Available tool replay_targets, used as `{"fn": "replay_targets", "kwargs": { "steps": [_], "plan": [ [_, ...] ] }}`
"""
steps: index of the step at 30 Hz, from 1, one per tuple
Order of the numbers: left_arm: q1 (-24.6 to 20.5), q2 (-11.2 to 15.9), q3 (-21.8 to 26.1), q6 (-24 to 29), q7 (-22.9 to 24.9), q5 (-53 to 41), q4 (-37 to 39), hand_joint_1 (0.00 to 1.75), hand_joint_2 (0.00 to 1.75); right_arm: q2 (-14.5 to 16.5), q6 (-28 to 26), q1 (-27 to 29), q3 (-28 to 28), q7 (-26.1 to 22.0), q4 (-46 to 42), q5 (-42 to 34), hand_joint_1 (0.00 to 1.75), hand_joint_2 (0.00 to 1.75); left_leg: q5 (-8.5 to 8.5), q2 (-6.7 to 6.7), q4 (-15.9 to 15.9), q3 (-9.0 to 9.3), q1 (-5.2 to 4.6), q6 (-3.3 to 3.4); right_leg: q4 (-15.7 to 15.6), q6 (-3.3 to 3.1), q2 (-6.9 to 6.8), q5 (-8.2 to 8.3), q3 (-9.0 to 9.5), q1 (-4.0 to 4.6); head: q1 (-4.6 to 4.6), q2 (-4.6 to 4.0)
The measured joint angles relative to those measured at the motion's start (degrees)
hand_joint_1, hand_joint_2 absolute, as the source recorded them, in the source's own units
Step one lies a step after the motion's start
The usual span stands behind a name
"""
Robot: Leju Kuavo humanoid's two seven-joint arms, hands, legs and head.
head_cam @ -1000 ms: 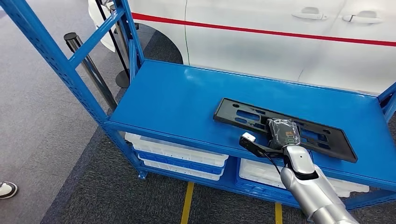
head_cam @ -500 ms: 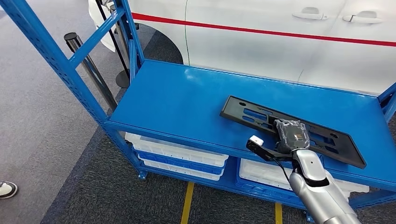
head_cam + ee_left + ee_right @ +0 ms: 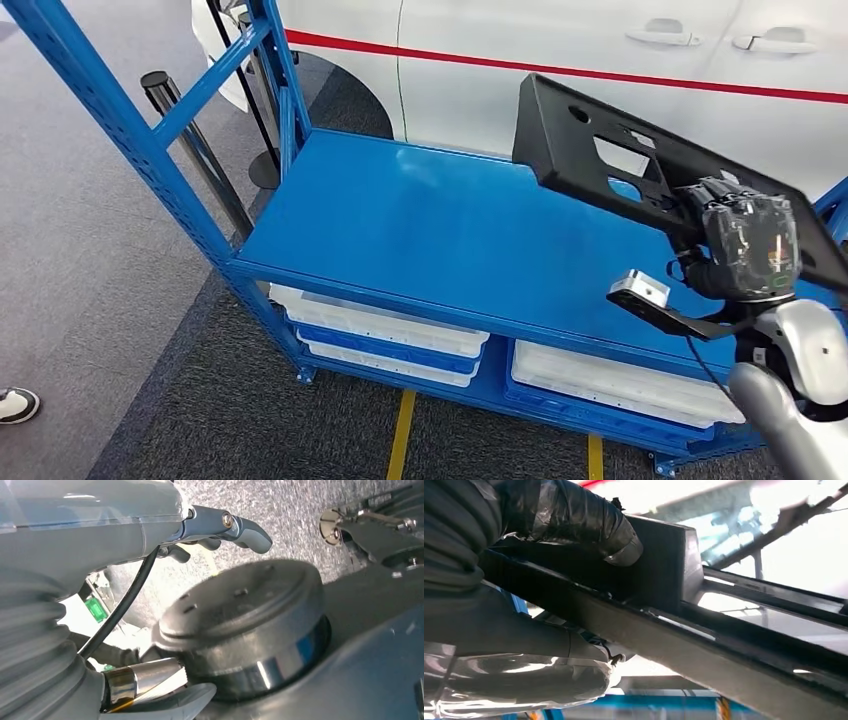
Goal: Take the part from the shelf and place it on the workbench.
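Change: since a second ago the part (image 3: pixel 610 160) has left the shelf (image 3: pixel 420 220), where it lay flat, and now hangs tilted in the air above it.
Right hand: my right hand (image 3: pixel 745 245) is clamped on the middle of the part's long side, fingers (image 3: pixel 589 525) wrapped over its edge.
Left hand: my left hand (image 3: pixel 220 527) hangs low, fingers loosely curled, holding nothing.
Risk: I judge a free end could swing into the white car (image 3: pixel 600 60) behind, or lever itself out of my one-handed hold as I turn for the bench.
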Motion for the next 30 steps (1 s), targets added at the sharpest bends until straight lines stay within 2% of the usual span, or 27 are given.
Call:
{"fn": "replay_targets", "kwargs": {
  "steps": [1, 2, 4, 5, 6, 7, 8, 10, 11, 12, 14, 15, 16, 17, 18, 20, 21, 22, 25, 26, 27, 29, 30],
  "plan": [
    [-0.02, -0.03, -0.16, -0.01, 0.01, -0.06, 0.00, 0.00, 1.75, -0.95, 0.24, 0.33, -0.22, -0.26, -1.39, -0.02, 1.75, 1.75, -0.11, 0.00, 0.23, -0.07, 0.25, -0.22, 1.28, 0.41, -0.03, 0.05, -0.49, -0.38, 0.00, 0.00],
    [-0.07, -0.05, -0.33, -0.01, 0.02, -0.15, 0.00, 0.00, 1.75, -1.79, 0.48, 0.63, -0.39, -0.44, -2.57, -0.04, 1.75, 1.75, -0.29, -0.01, 0.61, -0.19, 0.61, -0.55, 0.37, 0.89, -0.10, 1.14, 0.09, -0.79, 0.01, 0.00],
    [-0.21, -0.03, -0.61, -0.01, 0.07, -0.39, 0.03, 0.00, 1.75, -3.21, 0.72, 1.00, -0.72, -0.61, -4.45, -0.05, 1.75, 1.75, -0.97, -0.11, 2.05, -0.80, 1.32, -1.73, -6.17, 2.15, -0.10, 4.28, 3.54, -1.66, 0.03, 0.01],
    [-0.33, 0.11, -0.73, -0.01, 0.10, -0.51, 0.09, 0.00, 1.75, -3.80, 0.75, 1.13, -0.88, -0.69, -5.24, -0.04, 1.75, 1.75, -1.40, -0.19, 3.05, -1.27, 1.49, -2.44, -9.05, 2.35, 0.18, 5.28, 4.89, -1.86, 0.06, 0.01],
    [-0.44, 0.23, -0.84, -0.02, 0.13, -0.62, 0.15, 0.00, 1.75, -4.29, 0.76, 1.32, -1.03, -0.76, -5.93, -0.02, 1.75, 1.75, -1.68, -0.30, 3.80, -1.72, 1.47, -3.04, -10.64, 2.16, 0.40, 5.65, 5.56, -1.96, 0.08, 0.01],
    [-0.50, 0.36, -0.91, -0.03, 0.16, -0.69, 0.21, 0.00, 1.75, -4.73, 0.77, 1.58, -1.16, -0.82, -6.51, 0.00, 1.75, 1.75, -1.75, -0.39, 4.23, -2.11, 1.35, -3.54, -10.74, 1.62, 0.64, 5.44, 5.43, -1.84, 0.09, 0.01],
    [-0.55, 0.39, -0.98, -0.04, 0.20, -0.73, 0.24, 0.00, 1.75, -5.13, 0.79, 1.84, -1.26, -0.86, -7.03, 0.01, 1.75, 1.75, -1.62, -0.47, 4.36, -2.31, 1.32, -3.89, -10.44, 0.80, 0.72, 5.66, 5.06, -1.74, 0.07, 0.01],
    [-0.55, 0.36, -1.04, -0.04, 0.27, -0.73, 0.24, 0.00, 1.75, -5.75, 0.98, 2.25, -1.47, -0.87, -7.88, -0.21, 1.75, 1.75, -1.84, -0.48, 4.55, -2.79, 1.43, -4.29, -10.04, -0.38, 0.47, 5.98, 4.43, -1.66, 0.01, 0.01],
    [-0.59, 0.36, -1.06, -0.04, 0.29, -0.73, 0.24, 0.00, 1.75, -6.05, 1.16, 2.33, -1.62, -0.86, -8.27, -0.43, 1.75, 1.75, -2.97, -0.41, 5.66, -3.27, 1.48, -4.35, -10.06, -0.95, 0.36, 6.28, 4.07, -1.59, -0.02, 0.01],
    [-0.63, 0.36, -1.08, -0.04, 0.31, -0.73, 0.24, 0.00, 1.75, -6.36, 1.34, 2.36, -1.80, -0.85, -8.64, -0.66, 1.75, 1.75, -4.80, -0.32, 7.70, -4.05, 1.44, -4.29, -10.12, -1.45, 0.23, 6.58, 3.71, -1.48, -0.03, 0.00],
    [-0.74, 0.36, -1.11, -0.08, 0.37, -0.73, 0.24, 0.00, 1.75, -6.98, 1.69, 2.44, -2.17, -0.83, -9.11, -0.95, 1.75, 1.75, -9.66, -0.23, 14.79, -6.22, 1.04, -3.94, -10.16, -2.24, 0.07, 7.29, 2.82, -0.94, -0.06, 0.00],
    [-0.80, 0.35, -1.14, -0.10, 0.45, -0.74, 0.24, 0.00, 1.75, -7.20, 1.94, 2.48, -2.30, -0.80, -9.19, -1.08, 1.75, 1.75, -11.39, -0.23, 17.99, -6.96, 0.75, -3.66, -10.15, -2.51, 0.01, 7.66, 2.35, -0.57, -0.06, 0.00],
    [-0.86, 0.33, -1.21, -0.13, 0.61, -0.75, 0.24, 0.00, 1.75, -7.45, 2.27, 2.54, -2.40, -0.77, -9.24, -1.22, 1.75, 1.75, -12.27, -0.24, 19.83, -6.99, 0.42, -3.21, -10.15, -2.72, -0.02, 8.06, 1.87, -0.14, -0.06, 0.00],
    [-0.91, 0.31, -1.34, -0.17, 0.80, -0.80, 0.24, 0.00, 1.75, -7.73, 2.63, 2.58, -2.53, -0.73, -9.27, -1.40, 1.75, 1.75, -12.03, -0.24, 19.36, -5.93, 0.01, -2.57, -10.15, -2.87, -0.02, 8.46, 1.41, 0.30, -0.06, 0.00],
    [-0.95, 0.25, -1.55, -0.20, 1.04, -0.88, 0.24, 0.00, 1.75, -8.02, 2.96, 2.61, -2.74, -0.69, -9.32, -1.57, 1.75, 1.75, -10.99, -0.24, 16.73, -3.85, -0.45, -1.71, -10.16, -2.99, -0.02, 8.88, 0.99, 0.71, -0.06, 0.00],
    [-0.98, 0.22, -2.13, -0.28, 1.59, -1.32, 0.27, 0.00, 1.75, -8.57, 3.43, 2.60, -3.46, -0.60, -9.50, -1.85, 1.75, 1.75, -8.88, -0.08, 8.64, 1.38, -1.53, 0.47, -10.29, -3.07, -0.05, 9.82, 0.34, 1.31, -0.01, 0.01],
    [-0.97, 0.19, -2.39, -0.33, 1.86, -1.59, 0.31, 0.00, 1.75, -8.81, 3.59, 2.55, -3.86, -0.56, -9.59, -1.96, 1.75, 1.75, -8.10, 0.06, 5.64, 3.03, -1.95, 1.25, -10.44, -2.95, -0.10, 10.29, 0.20, 1.32, 0.02, 0.01],
    [-0.96, 0.19, -2.66, -0.46, 2.15, -1.91, 0.34, 0.00, 1.75, -9.01, 3.75, 2.47, -4.22, -0.53, -9.67, -2.06, 1.75, 1.75, -7.67, 0.20, 3.93, 3.78, -2.34, 1.73, -10.62, -2.68, -0.18, 10.79, 0.11, 1.16, 0.02, 0.02],
    [-0.88, 0.14, -3.64, -1.26, 3.20, -3.10, 0.37, 0.00, 1.75, -9.77, 4.52, 2.47, -4.87, -0.55, -9.72, -2.50, 1.75, 1.75, -5.51, 0.37, 2.53, 3.29, -2.63, 1.68, -11.63, -1.58, -0.39, 12.23, -0.02, 0.59, -0.11, 0.01],
    [-0.87, 0.16, -4.02, -1.54, 3.66, -3.51, 0.38, 0.00, 1.75, -10.22, 4.86, 2.51, -5.09, -0.60, -9.72, -2.75, 1.75, 1.75, -4.34, 0.41, 1.73, 3.01, -2.48, 1.63, -11.54, -1.24, -0.35, 11.55, -0.31, 0.61, -0.10, 0.01],
    [-0.85, 0.19, -4.32, -1.70, 4.12, -3.80, 0.38, 0.00, 1.75, -10.71, 5.14, 2.53, -5.37, -0.66, -9.72, -3.03, 1.75, 1.75, -3.16, 0.49, 0.94, 2.58, -2.27, 1.63, -10.76, -0.95, -0.29, 9.97, -0.76, 0.64, -0.08, 0.00],
    [-0.78, 0.38, -4.94, -1.54, 5.15, -4.05, 0.45, 0.00, 1.75, -11.95, 5.54, 2.83, -6.27, -0.74, -9.75, -3.76, 1.75, 1.75, -1.35, 0.57, 0.35, 1.04, -2.09, 1.61, -5.33, -0.33, -0.20, 4.08, -2.07, 0.49, -0.04, 0.00],
    [-0.66, 0.54, -5.21, -1.22, 5.68, -4.06, 0.51, 0.00, 1.75, -12.65, 5.65, 3.34, -6.81, -0.78, -9.80, -4.21, 1.75, 1.75, -0.74, 0.60, 0.48, 0.12, -2.07, 1.57, -1.83, -0.04, -0.20, 1.88, -2.47, 0.33, -0.05, 0.00]
  ]
}}
